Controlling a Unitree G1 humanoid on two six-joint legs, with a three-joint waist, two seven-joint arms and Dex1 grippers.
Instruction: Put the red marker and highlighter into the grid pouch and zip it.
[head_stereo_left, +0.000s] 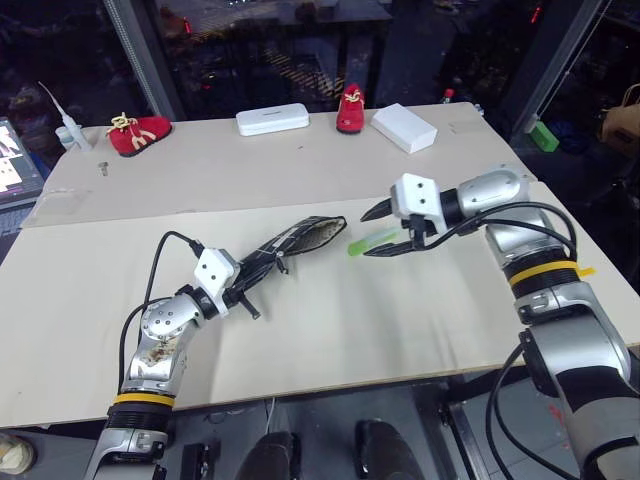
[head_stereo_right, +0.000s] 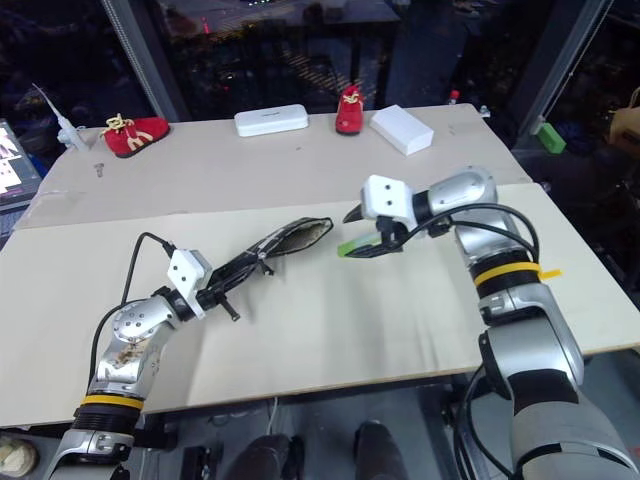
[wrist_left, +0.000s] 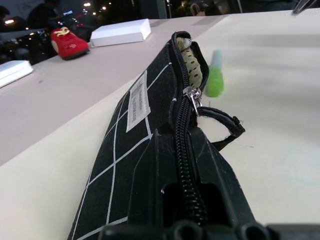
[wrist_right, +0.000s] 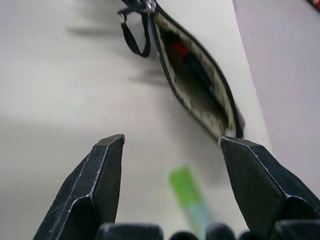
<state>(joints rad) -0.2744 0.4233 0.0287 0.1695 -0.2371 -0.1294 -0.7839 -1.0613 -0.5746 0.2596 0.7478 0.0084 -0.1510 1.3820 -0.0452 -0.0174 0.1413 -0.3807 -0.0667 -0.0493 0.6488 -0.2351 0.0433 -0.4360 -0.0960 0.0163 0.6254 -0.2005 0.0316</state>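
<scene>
The grid pouch (head_stereo_left: 303, 238) is held tilted over the table's middle, its zipper (wrist_left: 186, 150) drawn only partway and its far end gaping. My left gripper (head_stereo_left: 262, 266) is shut on the pouch's near end. Inside the open mouth the red marker (wrist_right: 179, 48) shows against the dotted lining. The light-green highlighter (head_stereo_left: 370, 241) lies flat on the table just past the pouch's mouth. My right gripper (head_stereo_left: 366, 236) hovers over the highlighter, open, one finger on each side and nothing between them. The pouch's black loop strap (wrist_left: 225, 130) hangs from the zipper pull.
Along the far edge of the table (head_stereo_left: 330, 330) stand two red shoes (head_stereo_left: 138, 133) (head_stereo_left: 351, 108), a long white case (head_stereo_left: 272, 120) and a white box (head_stereo_left: 404, 127). A small white bottle (head_stereo_left: 66, 130) sits at the far left corner.
</scene>
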